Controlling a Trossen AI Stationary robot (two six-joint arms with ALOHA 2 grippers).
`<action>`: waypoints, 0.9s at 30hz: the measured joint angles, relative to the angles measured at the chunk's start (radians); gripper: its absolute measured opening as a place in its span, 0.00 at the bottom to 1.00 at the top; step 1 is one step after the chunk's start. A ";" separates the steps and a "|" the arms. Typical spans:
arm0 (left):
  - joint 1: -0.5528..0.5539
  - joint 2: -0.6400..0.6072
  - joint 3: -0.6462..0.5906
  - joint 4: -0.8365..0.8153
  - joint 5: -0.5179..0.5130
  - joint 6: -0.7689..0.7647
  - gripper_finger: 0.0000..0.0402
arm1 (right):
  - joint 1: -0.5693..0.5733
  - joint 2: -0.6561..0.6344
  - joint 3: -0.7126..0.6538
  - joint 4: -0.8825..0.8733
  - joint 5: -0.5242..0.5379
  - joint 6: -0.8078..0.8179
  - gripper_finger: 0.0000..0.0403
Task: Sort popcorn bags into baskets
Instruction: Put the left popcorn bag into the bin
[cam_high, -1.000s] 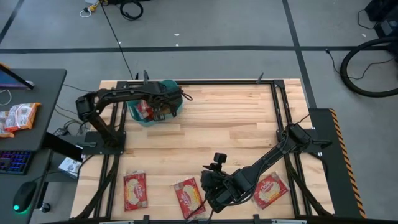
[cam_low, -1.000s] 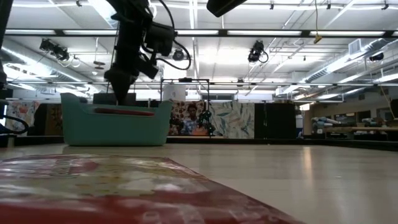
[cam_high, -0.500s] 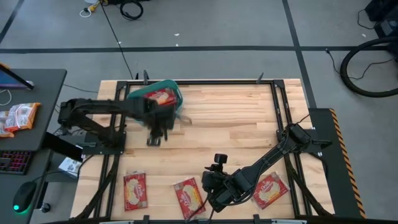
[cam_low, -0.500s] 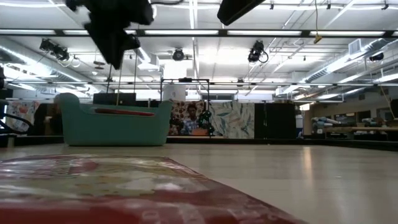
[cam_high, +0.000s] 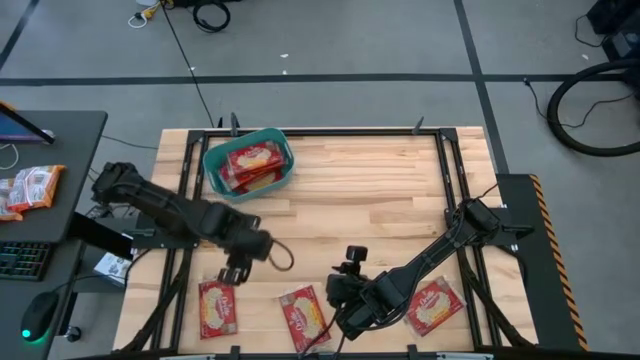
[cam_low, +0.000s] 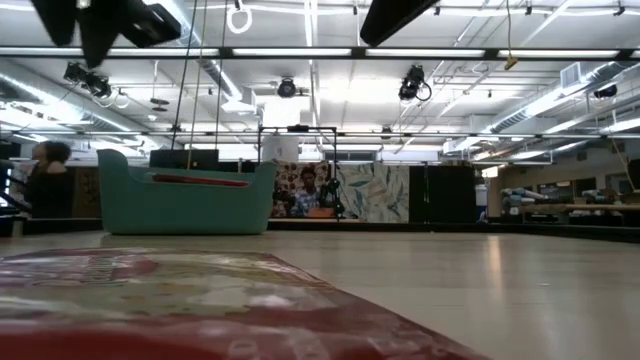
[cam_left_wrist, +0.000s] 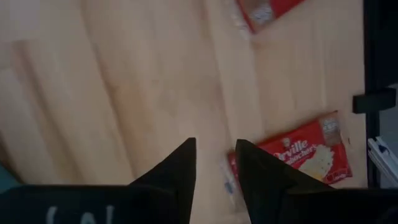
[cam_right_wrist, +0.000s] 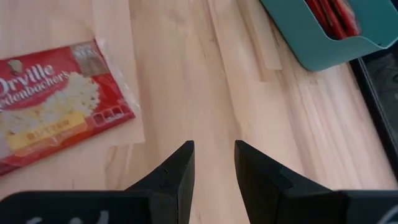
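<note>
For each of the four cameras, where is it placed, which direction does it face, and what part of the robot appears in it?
High view: above the table, facing straight down; shows both arms, the teal basket and three popcorn bags on the table.
Low view: at table height, facing level across; arm parts show along the top.
Left wrist view: on the left arm, facing down past the left gripper at a popcorn bag.
Right wrist view: on the right arm, past the right gripper.
The high, low and right wrist views share the basket.
</note>
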 joint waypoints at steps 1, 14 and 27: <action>-0.026 0.005 0.000 0.010 -0.014 -0.023 0.29 | 0.000 0.000 0.000 -0.009 0.004 0.000 0.29; -0.307 0.185 0.000 0.062 -0.036 -0.441 0.29 | -0.002 0.001 -0.134 0.029 0.175 0.025 0.29; -0.460 0.357 0.000 0.068 0.021 -0.651 0.29 | -0.078 0.001 -0.143 0.249 0.099 -0.348 0.29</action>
